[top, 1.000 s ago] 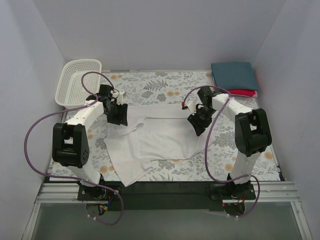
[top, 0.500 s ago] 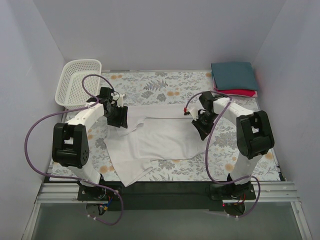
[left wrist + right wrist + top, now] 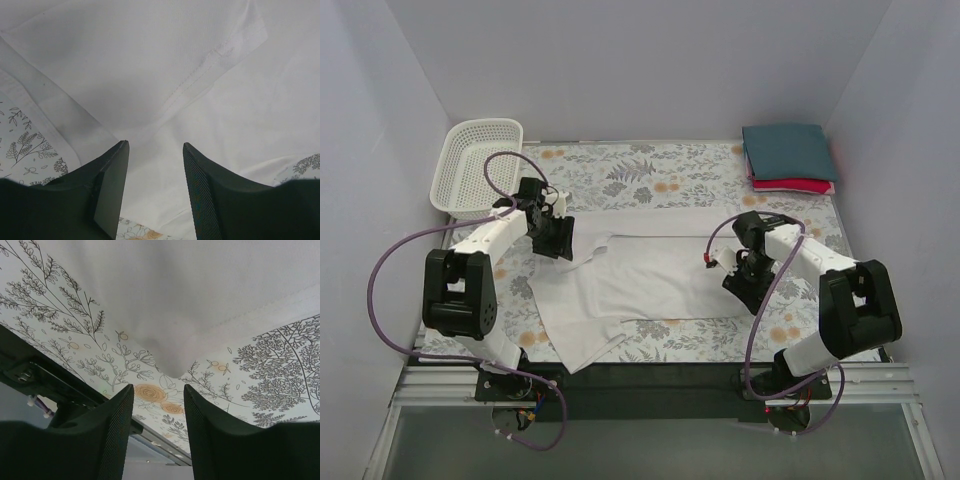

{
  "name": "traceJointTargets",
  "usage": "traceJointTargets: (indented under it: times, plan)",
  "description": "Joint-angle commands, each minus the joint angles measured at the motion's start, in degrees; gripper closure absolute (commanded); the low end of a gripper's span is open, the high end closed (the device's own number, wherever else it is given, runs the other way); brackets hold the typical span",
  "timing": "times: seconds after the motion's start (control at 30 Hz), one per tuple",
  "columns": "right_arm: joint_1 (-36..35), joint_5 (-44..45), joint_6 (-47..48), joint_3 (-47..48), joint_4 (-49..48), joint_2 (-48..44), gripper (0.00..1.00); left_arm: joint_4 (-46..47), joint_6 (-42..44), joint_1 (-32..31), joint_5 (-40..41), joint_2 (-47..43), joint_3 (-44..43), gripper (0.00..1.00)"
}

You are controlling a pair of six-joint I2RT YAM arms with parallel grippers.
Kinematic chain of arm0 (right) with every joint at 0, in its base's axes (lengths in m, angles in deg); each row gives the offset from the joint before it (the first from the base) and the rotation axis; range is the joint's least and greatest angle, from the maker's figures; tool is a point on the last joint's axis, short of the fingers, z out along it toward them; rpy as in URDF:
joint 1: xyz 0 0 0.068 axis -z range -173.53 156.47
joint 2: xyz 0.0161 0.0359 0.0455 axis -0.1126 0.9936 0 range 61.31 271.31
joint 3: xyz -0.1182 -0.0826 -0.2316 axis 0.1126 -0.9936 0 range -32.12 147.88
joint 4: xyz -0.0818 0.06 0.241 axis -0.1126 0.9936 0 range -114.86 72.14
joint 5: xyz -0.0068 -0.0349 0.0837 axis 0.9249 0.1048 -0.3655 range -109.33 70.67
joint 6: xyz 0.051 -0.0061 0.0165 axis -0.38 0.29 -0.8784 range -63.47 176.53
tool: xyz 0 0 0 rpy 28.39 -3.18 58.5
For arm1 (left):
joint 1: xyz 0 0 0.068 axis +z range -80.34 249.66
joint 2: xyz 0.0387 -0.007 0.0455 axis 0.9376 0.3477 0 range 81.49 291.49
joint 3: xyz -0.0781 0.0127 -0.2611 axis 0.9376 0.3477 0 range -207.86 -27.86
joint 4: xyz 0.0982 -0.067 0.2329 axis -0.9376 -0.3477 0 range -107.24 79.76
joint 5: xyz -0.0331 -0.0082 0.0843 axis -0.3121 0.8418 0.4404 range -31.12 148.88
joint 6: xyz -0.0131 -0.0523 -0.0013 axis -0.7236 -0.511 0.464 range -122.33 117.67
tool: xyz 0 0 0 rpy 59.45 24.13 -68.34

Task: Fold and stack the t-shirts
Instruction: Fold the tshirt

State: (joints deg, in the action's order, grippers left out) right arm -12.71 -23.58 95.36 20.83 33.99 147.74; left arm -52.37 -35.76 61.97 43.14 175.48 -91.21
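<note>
The white t-shirt (image 3: 645,270) lies spread and partly folded on the floral table cloth. My left gripper (image 3: 560,240) is open at the shirt's left shoulder area. In the left wrist view its jaws (image 3: 155,150) stand apart just above the white t-shirt (image 3: 150,75), next to a stitched hem. My right gripper (image 3: 742,287) is open at the shirt's right near corner. In the right wrist view the gripper (image 3: 158,390) hovers empty over the cloth, just short of the shirt's rounded corner (image 3: 172,362). The folded dark teal shirt (image 3: 788,150) lies on the red shirt (image 3: 805,185) at the far right.
A white mesh basket (image 3: 475,165) stands at the far left corner. The floral table cloth (image 3: 650,170) covers the table. The near table edge and black rail (image 3: 30,375) show close below my right gripper. Purple cables loop beside both arms.
My right gripper has moved from the shirt's far right edge toward the near right corner. My left gripper has stayed nearly in place at the left shoulder.
</note>
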Motion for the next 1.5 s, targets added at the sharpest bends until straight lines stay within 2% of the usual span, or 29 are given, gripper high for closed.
traceJointTargets:
  times: [0.0,0.13,0.27,0.33,0.43,0.6,0.87,1.0,1.1,1.2,1.3,1.33,1.4,1.43,1.47]
  plan:
    - [0.63,2.67,2.92,1.89,2.85,-3.37,0.47,-1.55,0.91,-0.32,0.63,-5.13,-0.45,0.54]
    - [0.90,0.48,3.27,8.82,4.69,-3.12,0.52,-3.04,1.70,-0.32,1.59,-7.07,-0.72,0.54]
    - [0.90,-4.70,0.91,14.98,3.47,1.61,0.57,-2.52,1.88,-0.32,2.47,-6.99,-0.54,0.54]
    - [0.90,-6.99,-2.43,17.78,0.32,4.52,0.63,-1.12,1.27,-0.32,2.91,-6.02,-0.98,0.55]
    - [0.90,-7.96,-6.90,20.08,-6.34,9.09,0.66,0.11,0.56,-0.32,2.74,-2.78,-3.08,0.57]
    - [1.07,-8.14,-12.37,23.87,-12.61,16.83,0.68,1.70,0.21,-0.40,4.23,3.20,-6.52,0.62]
    - [1.69,-4.36,-13.52,24.57,-19.65,25.79,0.68,5.48,1.08,-0.40,8.18,12.59,-7.66,0.67]
    - [2.65,-3.31,-12.99,27.38,-20.44,29.05,0.68,7.06,1.61,-0.05,9.68,18.32,-11.08,0.68]
    - [3.09,-1.99,-12.29,31.24,-20.44,31.51,0.67,5.84,1.96,0.30,10.12,22.88,-16.87,0.68]
    - [3.10,-3.21,-11.76,33.97,-19.57,31.08,0.62,4.26,2.67,0.56,9.08,24.21,-22.94,0.67]
    - [3.18,-7.16,-10.01,34.94,-16.24,26.96,0.50,0.92,3.72,0.74,4.43,22.82,-28.39,0.62]
    - [3.10,-7.70,-9.39,34.77,-15.53,25.38,0.42,0.13,4.33,0.74,2.50,20.46,-29.01,0.59]
    - [3.18,-8.58,-6.85,33.19,-13.43,19.58,0.36,-2.15,5.91,0.74,-0.41,17.12,-29.55,0.54]
    - [3.10,-9.19,-5.62,32.14,-12.98,17.39,0.31,-3.12,6.88,0.74,-4.77,12.83,-29.03,0.52]
    - [3.10,-9.02,-3.34,29.43,-12.54,12.75,0.30,-3.83,8.71,0.74,-6.30,10.62,-27.19,0.47]
